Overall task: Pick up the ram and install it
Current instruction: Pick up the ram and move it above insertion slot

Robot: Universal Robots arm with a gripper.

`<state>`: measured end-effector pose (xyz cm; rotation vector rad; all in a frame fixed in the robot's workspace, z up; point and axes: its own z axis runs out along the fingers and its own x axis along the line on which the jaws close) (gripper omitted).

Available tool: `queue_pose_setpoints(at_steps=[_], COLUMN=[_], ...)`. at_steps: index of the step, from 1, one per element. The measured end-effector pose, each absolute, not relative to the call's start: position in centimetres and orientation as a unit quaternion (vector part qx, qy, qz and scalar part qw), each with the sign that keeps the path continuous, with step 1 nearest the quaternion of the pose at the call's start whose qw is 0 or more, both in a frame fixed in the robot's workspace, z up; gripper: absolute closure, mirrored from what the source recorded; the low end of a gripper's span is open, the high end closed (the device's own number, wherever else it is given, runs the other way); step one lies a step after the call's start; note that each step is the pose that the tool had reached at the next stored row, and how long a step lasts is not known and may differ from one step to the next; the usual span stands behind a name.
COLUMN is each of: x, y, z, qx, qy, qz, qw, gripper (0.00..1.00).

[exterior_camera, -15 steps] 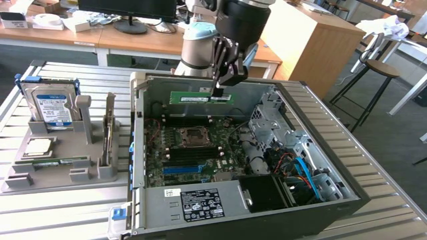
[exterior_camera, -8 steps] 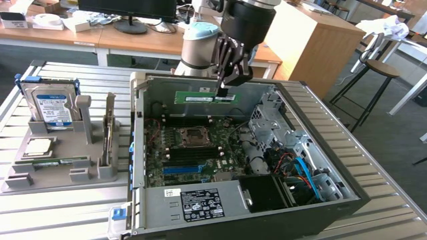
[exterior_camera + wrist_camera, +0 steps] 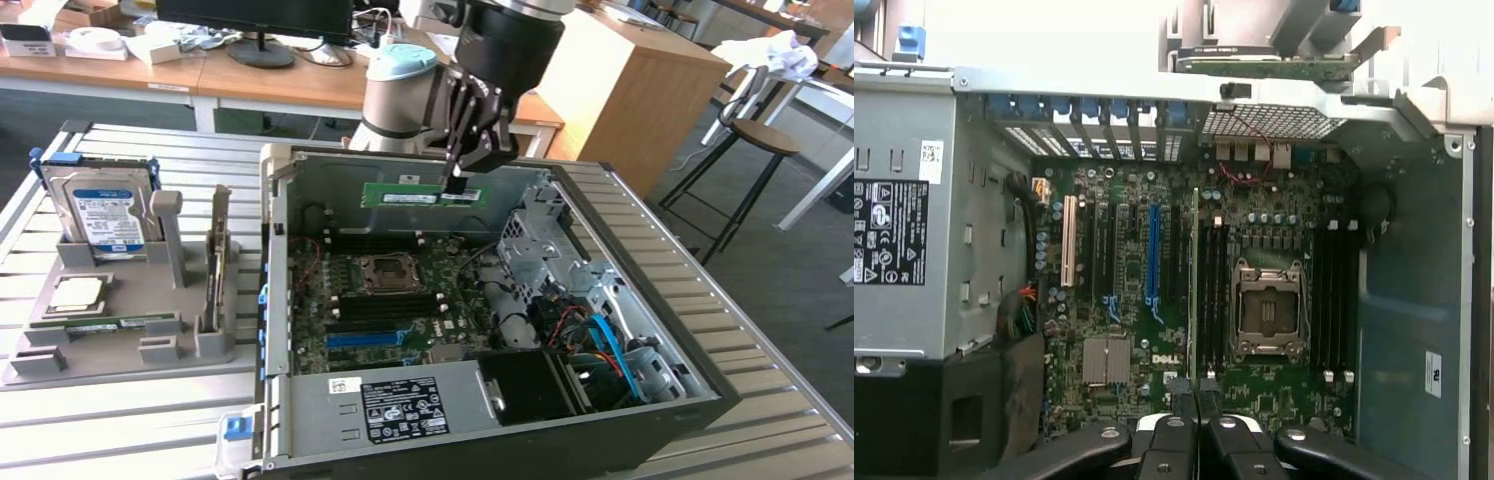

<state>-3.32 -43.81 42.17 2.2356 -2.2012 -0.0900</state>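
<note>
The ram (image 3: pixel 407 194), a long green stick with a pale sticker, hangs level above the open computer case (image 3: pixel 278 300), near its middle. My gripper (image 3: pixel 455 186) is shut on the ram's end toward the exterior view's right. In the wrist view the ram (image 3: pixel 1195 280) appears edge-on as a thin line running out from my gripper (image 3: pixel 1195 388). It hangs over the motherboard (image 3: pixel 1124 300), beside the black memory slots (image 3: pixel 1216 290) next to the processor socket (image 3: pixel 1266 310).
A grey holder (image 3: pixel 120 345) on the exterior view's left carries a hard drive (image 3: pixel 107 215), a square silver chip (image 3: pixel 76 293), a flat green stick (image 3: pixel 120 323) and an upright card (image 3: pixel 218 265). The power supply (image 3: pixel 387 405) and cables (image 3: pixel 601 335) fill the case's near side.
</note>
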Motion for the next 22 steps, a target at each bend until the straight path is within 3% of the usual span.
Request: queue_pose_setpoints(at_steps=[22], x=[-2.7], y=[-42.8], z=[42.1], qx=[0.712], qy=[-0.702], qz=[-0.029], qw=[0.001], gripper=[0.89])
